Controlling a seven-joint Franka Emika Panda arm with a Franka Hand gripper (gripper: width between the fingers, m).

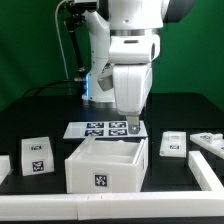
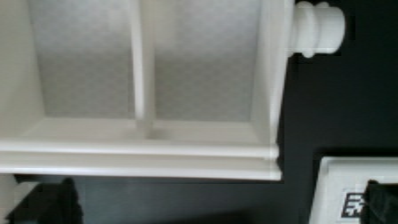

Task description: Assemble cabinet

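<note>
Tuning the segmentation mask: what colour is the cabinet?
White cabinet, black-and-white square tag on its front; best in the exterior view.

Open cabinet (image 1: 85, 170) compartments either side of a thin divider (image 2: 141, 70).

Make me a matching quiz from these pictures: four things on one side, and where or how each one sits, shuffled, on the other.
Things:
1. cabinet
2. marker board
3. gripper
4. small tagged block

Places:
A. lying flat just behind the cabinet
B. at the exterior view's left
C. in the middle, open on top
D. hanging from above, pointing down

Pairs: 1-C, 2-A, 3-D, 4-B
</note>
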